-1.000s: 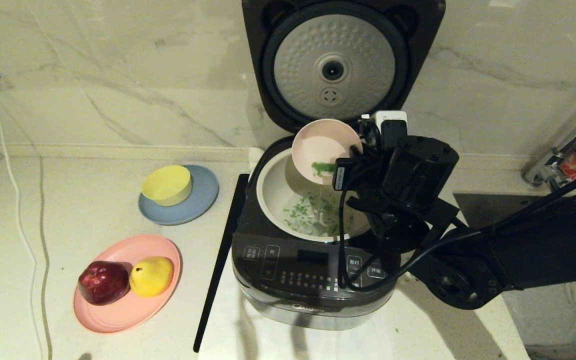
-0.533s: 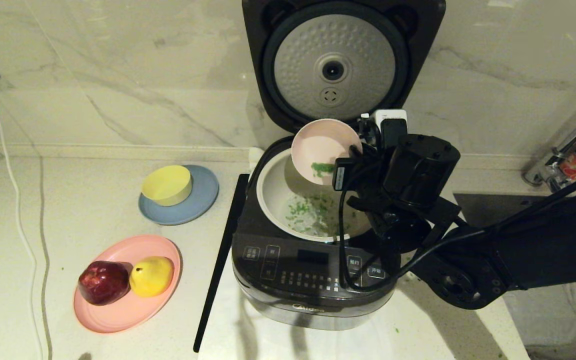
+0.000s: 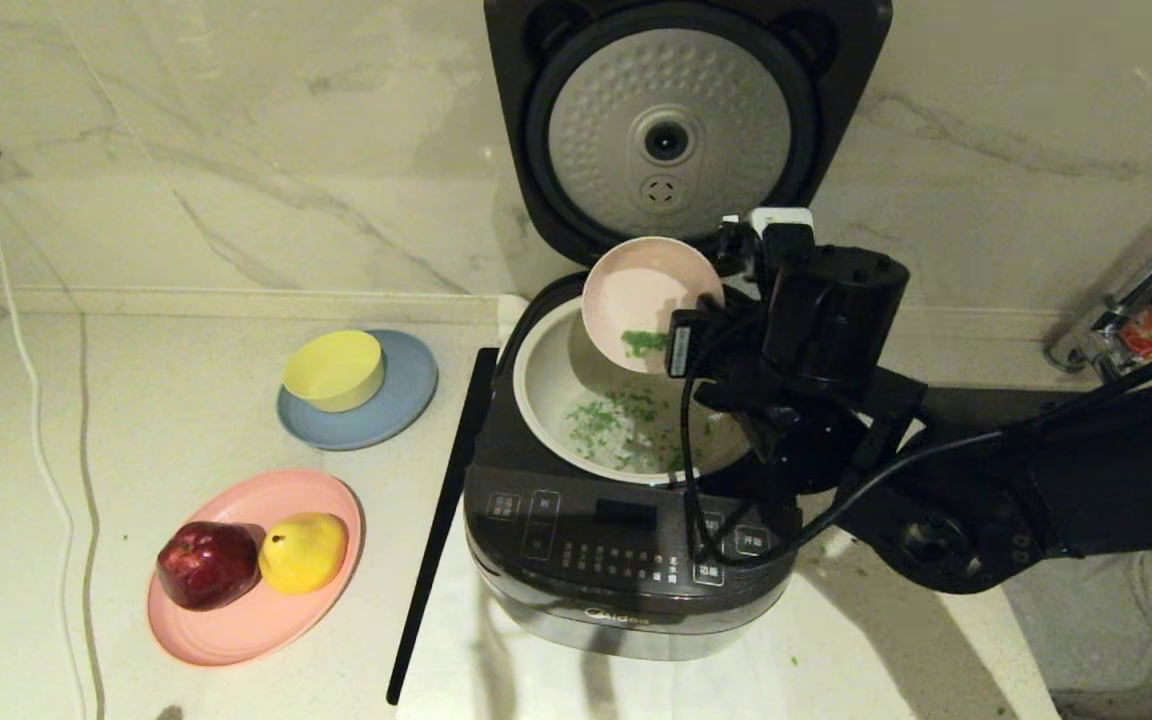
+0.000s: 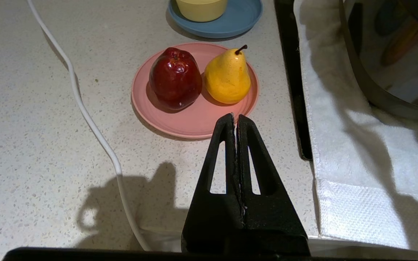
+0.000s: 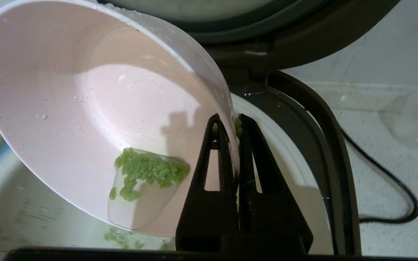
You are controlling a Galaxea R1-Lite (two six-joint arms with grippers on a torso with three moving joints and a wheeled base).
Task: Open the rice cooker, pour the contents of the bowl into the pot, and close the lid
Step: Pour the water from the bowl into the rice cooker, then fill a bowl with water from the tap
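Observation:
The dark grey rice cooker (image 3: 626, 560) stands with its lid (image 3: 671, 125) raised upright, dimpled silver disc facing me. The pale pink bowl (image 3: 636, 290) (image 5: 85, 108) hangs tilted steeply over the cream-white pot (image 3: 548, 380). My right gripper (image 5: 230, 125) is shut on the bowl's rim, one finger inside and one outside. A clump of green contents (image 5: 147, 172) sits in a little water at the bowl's low edge; more green bits (image 3: 616, 425) lie in the pot. My left gripper (image 4: 235, 117) is shut and empty over the counter beside the cooker.
A pink plate (image 3: 236, 620) with a red apple (image 3: 206, 565) and a yellow pear (image 3: 304, 550) lies left of the cooker. Behind it a yellow bowl (image 3: 333, 370) sits on a blue plate (image 3: 401, 400). A white cable (image 3: 36, 400) runs along the counter's left.
The right arm's wrist has risen and turned a little, tipping the bowl further. More green bits now lie in the pot; the clump in the bowl has slid toward its low edge.

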